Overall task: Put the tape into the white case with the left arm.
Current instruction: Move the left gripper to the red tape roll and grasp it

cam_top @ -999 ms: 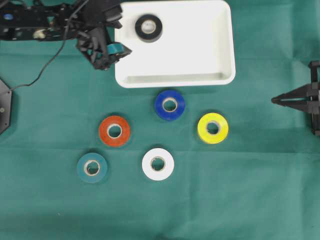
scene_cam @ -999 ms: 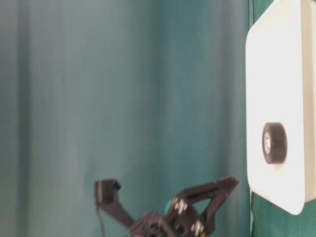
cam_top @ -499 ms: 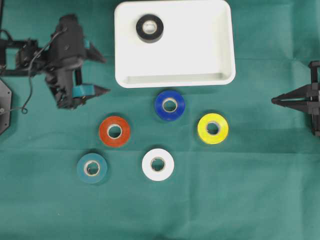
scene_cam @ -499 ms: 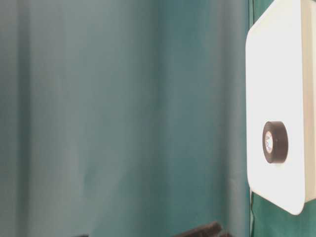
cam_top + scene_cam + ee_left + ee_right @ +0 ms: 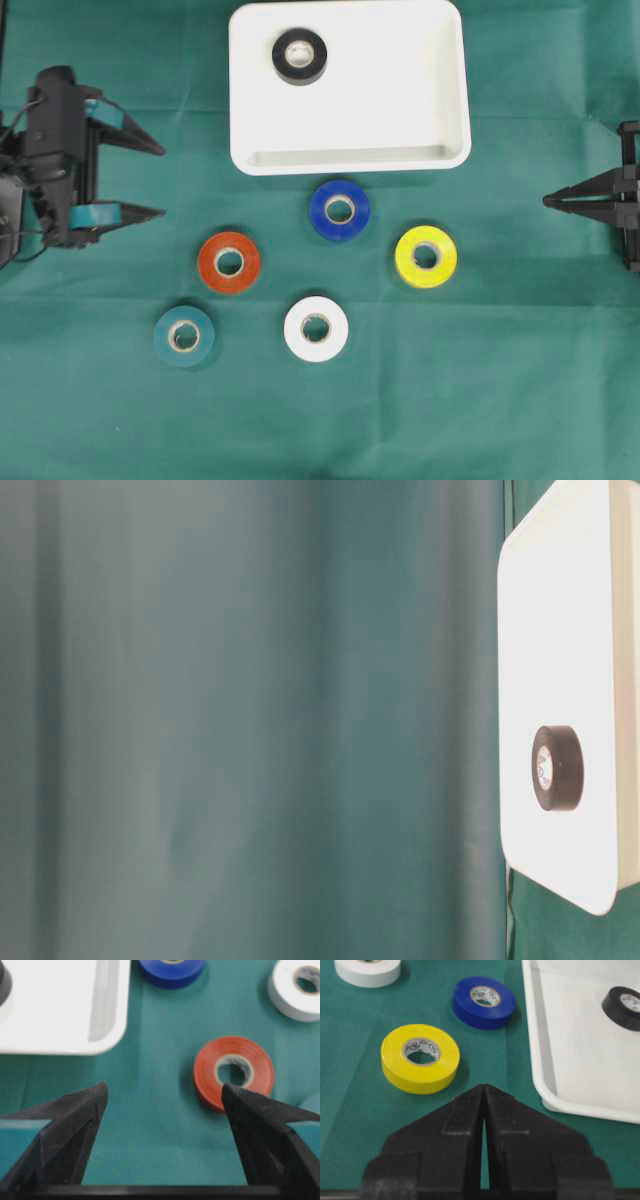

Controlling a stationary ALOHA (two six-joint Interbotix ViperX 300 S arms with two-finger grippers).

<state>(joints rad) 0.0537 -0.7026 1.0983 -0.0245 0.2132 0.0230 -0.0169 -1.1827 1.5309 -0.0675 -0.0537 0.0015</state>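
Overhead exterior view: left gripper pulled back to the left edge of the worktop, well clear of the white case, jaws spread wide and holding nothing. Black tape lying flat inside the case, near its far-left corner. Compared with a second ago: same gripper then right beside the case's left wall, already open, black roll already down; half a second ago, midway through the retreat; now level with the gap between case and orange tape. Table-level view: arm gone from sight entirely, only case and black roll left. Judged from this: one roll delivered, release finished, retreat nearly done. Five rolls unmoved on the green cloth at the near side of the case: blue tape just beside the case's near wall, yellow tape, white tape, teal tape, and the orange one. Left wrist view: orange roll just ahead of the fingertips, so probably next. Right gripper parked at the right edge, tips pressed together, idle.
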